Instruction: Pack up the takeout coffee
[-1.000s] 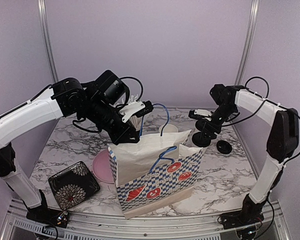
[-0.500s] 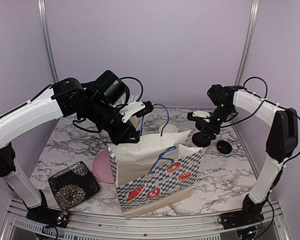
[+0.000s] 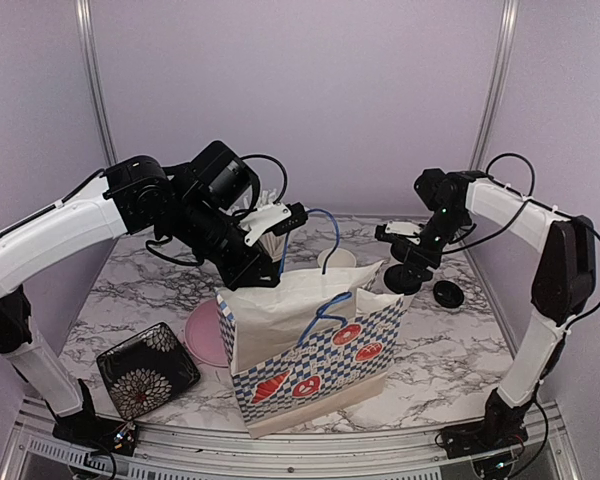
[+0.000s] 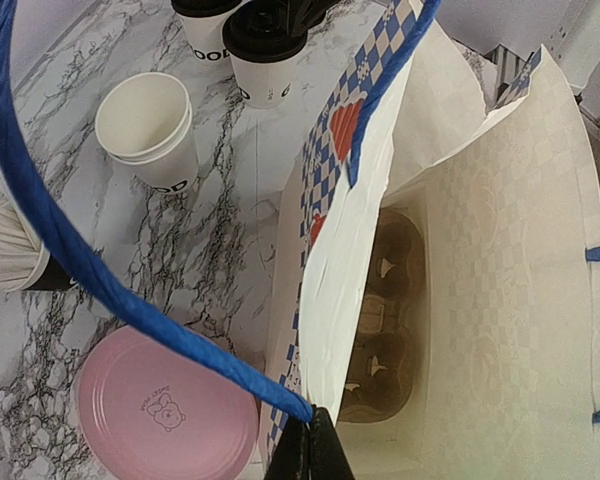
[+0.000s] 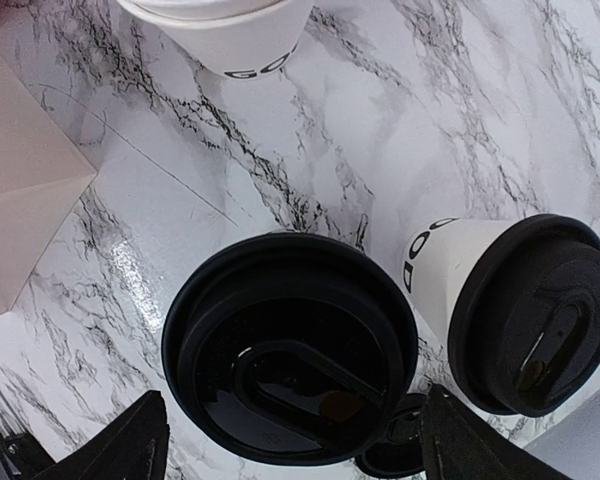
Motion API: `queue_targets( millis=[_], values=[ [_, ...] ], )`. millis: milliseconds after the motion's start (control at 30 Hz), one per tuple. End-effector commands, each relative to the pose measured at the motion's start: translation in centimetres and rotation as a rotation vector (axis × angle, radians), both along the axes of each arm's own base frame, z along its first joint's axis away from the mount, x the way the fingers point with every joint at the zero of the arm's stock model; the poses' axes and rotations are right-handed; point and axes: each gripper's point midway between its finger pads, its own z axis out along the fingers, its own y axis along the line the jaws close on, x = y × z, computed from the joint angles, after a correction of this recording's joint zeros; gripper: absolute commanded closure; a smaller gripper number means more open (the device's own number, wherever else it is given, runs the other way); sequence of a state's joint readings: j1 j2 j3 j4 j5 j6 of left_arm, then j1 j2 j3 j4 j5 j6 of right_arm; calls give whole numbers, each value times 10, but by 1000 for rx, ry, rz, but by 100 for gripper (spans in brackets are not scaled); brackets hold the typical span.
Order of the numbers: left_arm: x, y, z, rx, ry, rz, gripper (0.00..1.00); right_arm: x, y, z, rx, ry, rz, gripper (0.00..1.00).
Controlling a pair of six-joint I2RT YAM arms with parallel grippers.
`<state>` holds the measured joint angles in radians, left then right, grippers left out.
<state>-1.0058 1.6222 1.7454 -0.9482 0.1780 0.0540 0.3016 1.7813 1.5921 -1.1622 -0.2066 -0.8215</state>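
Right of the bag (image 3: 310,345), right pincer (image 3: 404,275) has opened wider, spread astride a lidded coffee cup (image 5: 290,345) seemingly still on the desk (image 5: 380,100); left pincer (image 4: 305,447) pinches the blue handle (image 4: 80,262), nothing bagged yet.

Back wall (image 3: 300,100): plain pale lilac panels, filling the upper half of the top view. One bare metal post (image 3: 93,90) stood at upper left and a second post (image 3: 493,90) at upper right. The table (image 3: 130,285) was white marble-patterned with grey veins and slightly glossy. A metal rail (image 3: 310,452) ran along the bottom edge. Light was even, shadows soft.
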Motion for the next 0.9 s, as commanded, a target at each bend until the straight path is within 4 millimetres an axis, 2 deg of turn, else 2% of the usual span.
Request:
queue_targets(
  millis=[0,433,733,867],
  values=[
    [-4,7,-17,61,40,-14,100,11,8,16,17,-47,-1,16],
    [-5,8,-20,66,44,-17,100,0,8,-12,-42,52,17,17],
    [-6,6,-24,74,54,-25,100,-6,6,-21,-76,72,19,30],
    [-5,2,-25,70,60,-35,100,-8,5,-16,-80,61,14,34]
  ],
)
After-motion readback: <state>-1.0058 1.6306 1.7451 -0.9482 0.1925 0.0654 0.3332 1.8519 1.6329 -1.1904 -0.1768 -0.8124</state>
